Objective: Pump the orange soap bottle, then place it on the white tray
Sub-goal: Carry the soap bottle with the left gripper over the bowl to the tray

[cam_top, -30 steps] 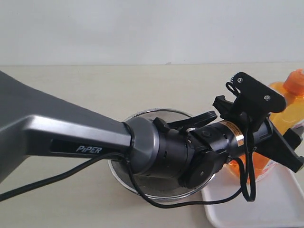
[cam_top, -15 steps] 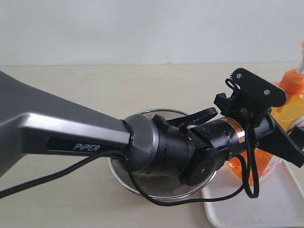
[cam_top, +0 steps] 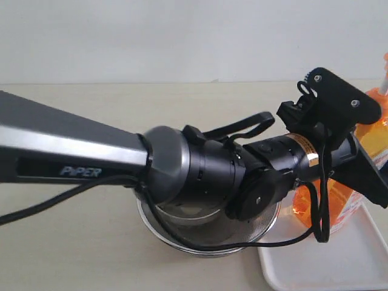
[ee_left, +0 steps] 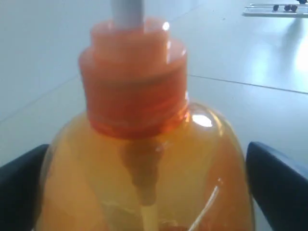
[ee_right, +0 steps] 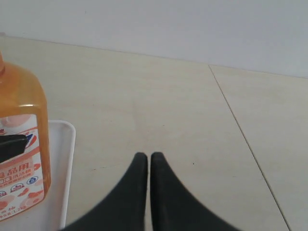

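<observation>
The orange soap bottle (cam_top: 313,205) stands upright at the far right, its base on or just above the white tray (cam_top: 339,267). My left gripper (ee_left: 149,192) reaches across from the left and is open around the bottle's body just below the orange collar and white stem. Its dark fingers (ee_left: 281,178) flank the bottle on both sides. The pump head is out of view. In the right wrist view the bottle (ee_right: 21,144) with its white-and-red label stands at the tray's (ee_right: 60,159) end. My right gripper (ee_right: 149,156) is shut and holds nothing, apart from the bottle.
A round steel mesh strainer bowl (cam_top: 182,233) sits under the left arm's wrist, just left of the tray. The left arm and its cable cover much of the exterior view. Beige tabletop lies behind, and a white wall at the back.
The left arm has risen and swung slightly right. The bottle has stayed upright, and its white stem now shows above the collar.
</observation>
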Robot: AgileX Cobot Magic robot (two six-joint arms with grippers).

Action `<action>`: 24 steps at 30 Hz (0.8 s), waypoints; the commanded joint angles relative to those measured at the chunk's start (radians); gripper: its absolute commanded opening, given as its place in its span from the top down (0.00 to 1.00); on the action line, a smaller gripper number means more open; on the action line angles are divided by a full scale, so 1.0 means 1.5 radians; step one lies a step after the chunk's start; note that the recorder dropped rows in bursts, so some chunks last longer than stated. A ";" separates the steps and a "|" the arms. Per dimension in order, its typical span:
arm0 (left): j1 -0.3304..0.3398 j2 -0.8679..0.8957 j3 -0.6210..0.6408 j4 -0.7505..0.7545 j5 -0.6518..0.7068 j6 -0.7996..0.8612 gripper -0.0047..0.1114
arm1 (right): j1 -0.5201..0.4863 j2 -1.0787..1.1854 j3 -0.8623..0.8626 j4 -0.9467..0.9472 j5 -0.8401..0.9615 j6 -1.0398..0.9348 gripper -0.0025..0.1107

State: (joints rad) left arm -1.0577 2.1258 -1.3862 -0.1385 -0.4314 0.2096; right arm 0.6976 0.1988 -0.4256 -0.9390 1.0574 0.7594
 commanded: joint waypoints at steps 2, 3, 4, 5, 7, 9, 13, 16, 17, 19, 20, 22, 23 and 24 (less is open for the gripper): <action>0.000 -0.058 -0.003 0.003 0.092 0.037 0.10 | 0.000 -0.004 -0.004 -0.004 -0.004 -0.008 0.98; 0.000 -0.065 -0.003 0.003 0.094 0.037 0.10 | 0.000 -0.004 -0.004 -0.005 -0.004 -0.008 0.98; 0.000 -0.072 -0.003 0.003 0.094 0.037 0.10 | 0.000 -0.004 -0.004 -0.005 -0.004 -0.008 0.98; 0.000 -0.081 -0.003 0.003 0.094 0.037 0.10 | 0.000 -0.004 -0.004 -0.005 -0.004 -0.009 0.98; 0.000 -0.094 -0.003 0.003 0.097 0.037 0.10 | 0.000 -0.004 -0.004 -0.005 -0.004 -0.009 0.98; 0.000 -0.109 -0.003 0.003 0.110 0.037 0.10 | 0.000 -0.004 -0.004 -0.005 -0.004 -0.009 0.98; 0.000 -0.138 -0.003 0.003 0.172 0.037 0.10 | 0.000 -0.004 -0.004 -0.005 -0.004 -0.009 0.98; 0.000 -0.157 -0.003 0.003 0.229 0.037 0.10 | 0.000 -0.004 -0.004 -0.006 -0.004 -0.009 0.98; -0.001 -0.161 -0.003 0.003 0.243 0.037 0.10 | 0.000 -0.004 -0.004 -0.006 -0.004 -0.009 0.98; -0.003 -0.169 -0.003 0.003 0.262 0.032 0.11 | 0.000 -0.004 -0.004 -0.006 -0.004 -0.009 0.98; -0.007 -0.173 -0.003 0.003 0.270 0.032 0.11 | 0.000 -0.004 -0.004 -0.006 -0.004 -0.009 0.98; -0.010 -0.176 -0.003 0.001 0.279 0.032 0.15 | 0.000 -0.004 -0.004 -0.006 -0.004 -0.009 0.98; -0.013 -0.179 -0.003 0.000 0.288 0.032 0.19 | 0.000 -0.004 -0.004 -0.006 -0.004 -0.009 0.98; -0.014 -0.181 -0.003 -0.002 0.298 0.032 0.24 | 0.000 -0.004 -0.004 -0.006 -0.004 -0.009 0.98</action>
State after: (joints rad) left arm -1.0648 1.8700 -1.3884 -0.1350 -0.0208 0.2594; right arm 0.6976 0.1988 -0.4256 -0.9390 1.0555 0.7522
